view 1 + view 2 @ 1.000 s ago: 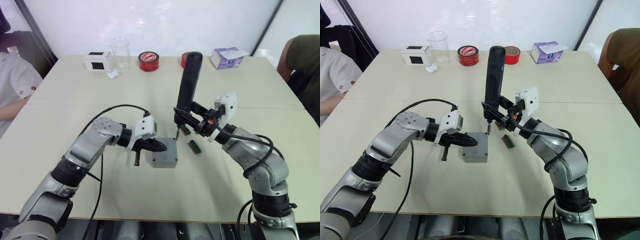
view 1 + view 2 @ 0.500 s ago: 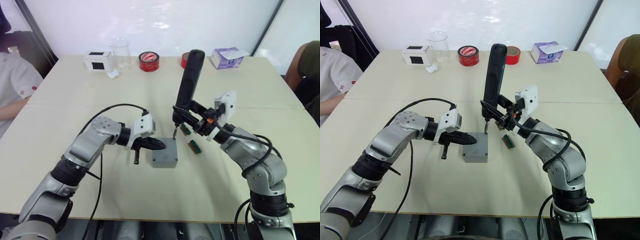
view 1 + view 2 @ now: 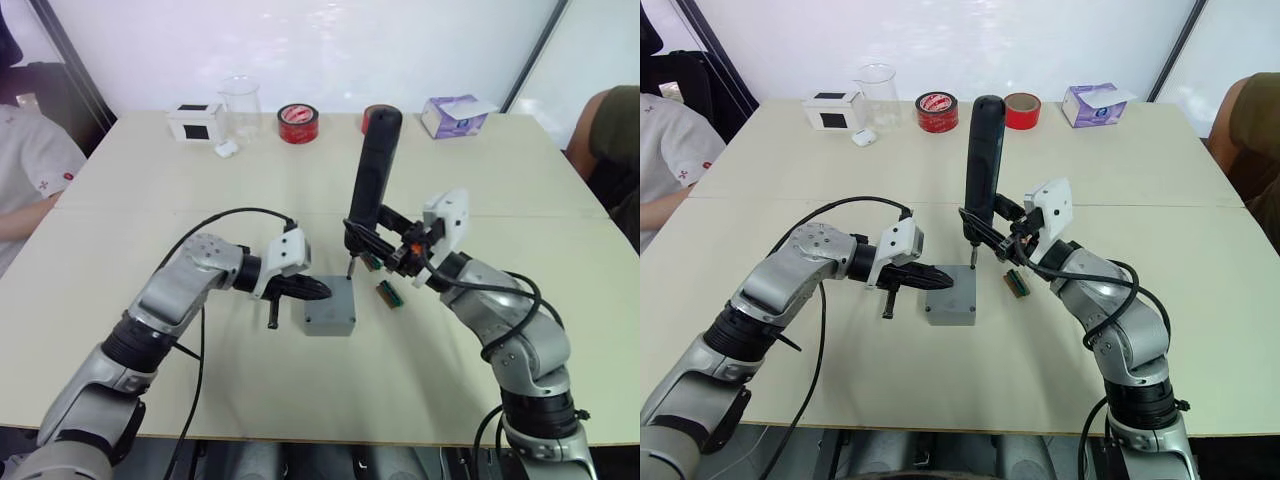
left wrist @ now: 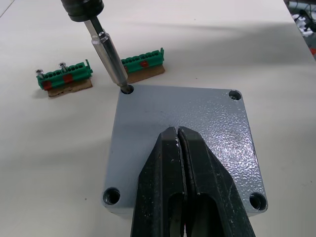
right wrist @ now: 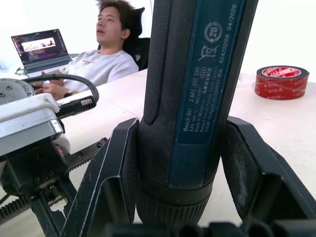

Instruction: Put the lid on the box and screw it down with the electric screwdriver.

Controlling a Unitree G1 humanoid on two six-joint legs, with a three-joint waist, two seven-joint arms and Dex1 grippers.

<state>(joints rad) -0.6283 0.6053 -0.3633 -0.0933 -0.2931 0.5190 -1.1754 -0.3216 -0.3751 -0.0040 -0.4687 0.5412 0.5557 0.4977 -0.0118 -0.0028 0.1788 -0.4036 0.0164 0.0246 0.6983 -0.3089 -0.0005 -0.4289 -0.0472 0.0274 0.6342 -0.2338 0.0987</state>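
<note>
Lid (image 4: 182, 123) seated on box (image 3: 330, 318), pinned by closed left gripper (image 4: 177, 136). Electric screwdriver (image 3: 982, 165), clamped in right gripper (image 3: 1002, 238), bit entering lid's far corner hole; fastening apparently starting.

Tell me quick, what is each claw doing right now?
Left gripper: shut, fingers together, pressing down on the lid.
Right gripper: shut on the electric screwdriver, its bit in a corner screw hole.

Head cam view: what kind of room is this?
Likely an office or lab: pale table against a white wall, tape rolls, tissue box, and a seated person at a laptop.
</note>
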